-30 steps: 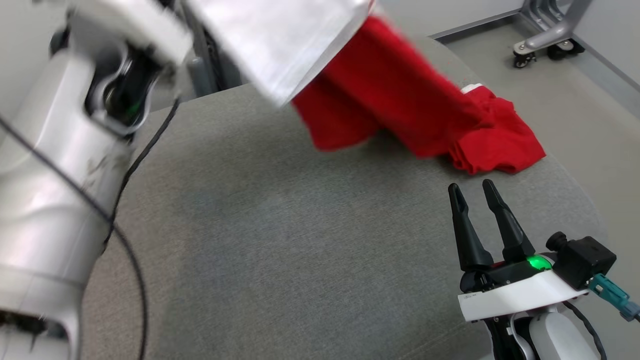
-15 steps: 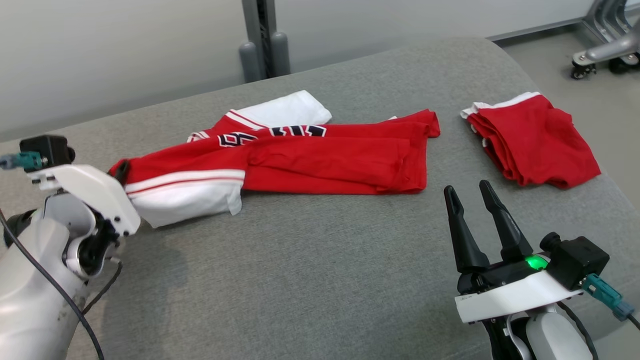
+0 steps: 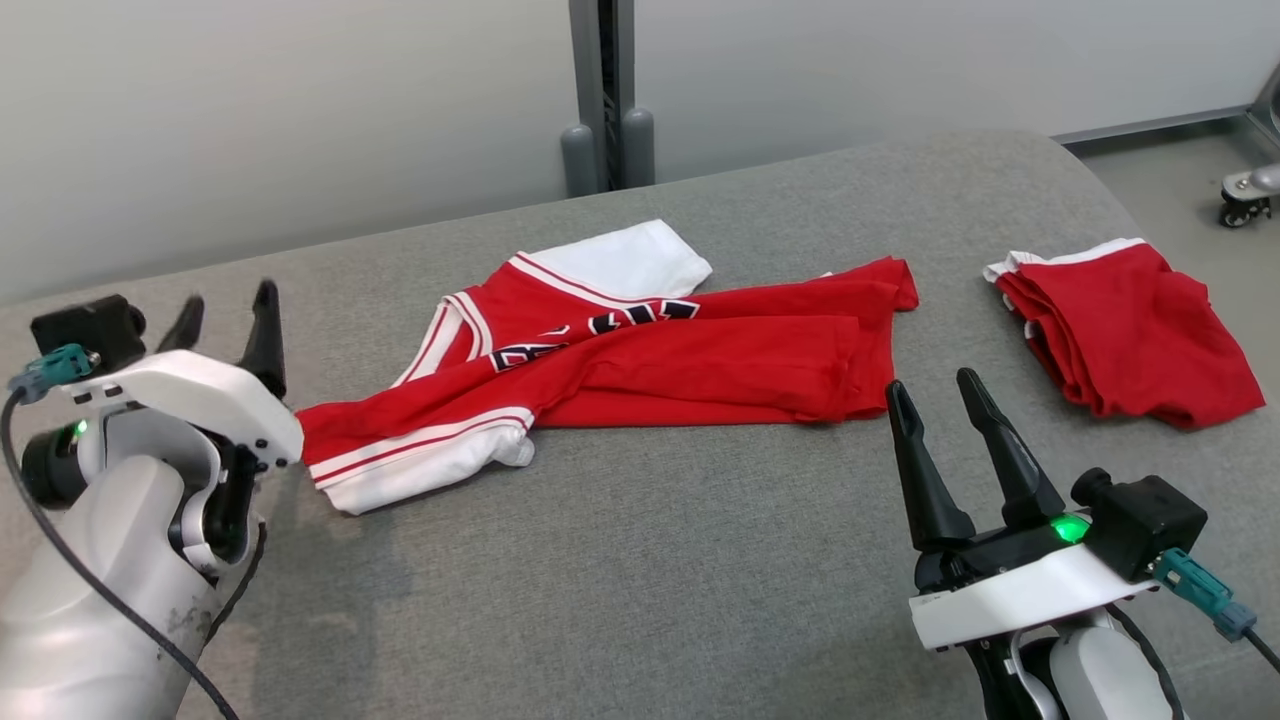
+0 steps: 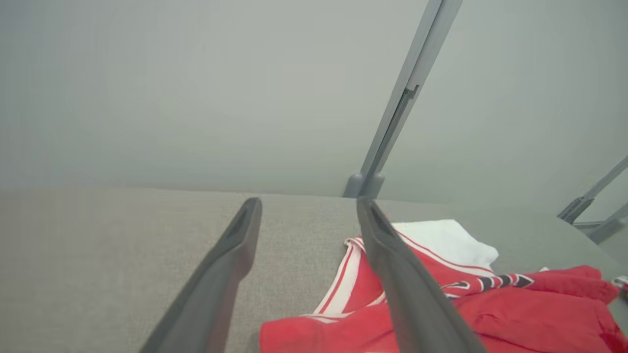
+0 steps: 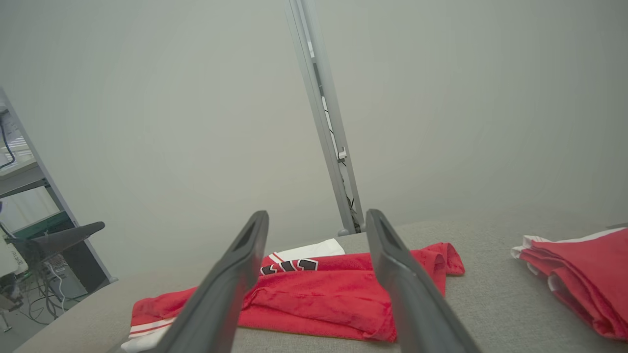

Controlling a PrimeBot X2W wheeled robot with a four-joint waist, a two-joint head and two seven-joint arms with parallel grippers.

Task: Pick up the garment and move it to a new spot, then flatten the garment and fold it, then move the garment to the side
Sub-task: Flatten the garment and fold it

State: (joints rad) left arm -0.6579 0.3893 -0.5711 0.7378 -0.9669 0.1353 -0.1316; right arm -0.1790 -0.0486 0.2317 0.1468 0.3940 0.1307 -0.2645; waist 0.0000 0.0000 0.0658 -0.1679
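Observation:
The garment (image 3: 700, 350), a red jersey with white trim and dark lettering, lies stretched out and rumpled across the middle of the grey padded table (image 3: 620, 560). My left gripper (image 3: 228, 300) is open just left of the garment's white-striped end, holding nothing. In the left wrist view the garment (image 4: 515, 314) lies at the lower right, partly behind one finger of the open left gripper (image 4: 309, 203). My right gripper (image 3: 930, 382) is open near the garment's right end, above the table. In the right wrist view its fingers (image 5: 316, 214) frame the garment (image 5: 319, 294) beyond them.
A folded red garment with white trim (image 3: 1130, 330) lies at the table's right edge (image 5: 584, 279). A grey post (image 3: 600, 100) stands behind the table against a pale wall. A castor (image 3: 1245, 195) stands on the floor at the far right.
The left gripper brought the garment down from the air onto the table, then opened and let go of its end. The head camera shifted. The right gripper stayed open.

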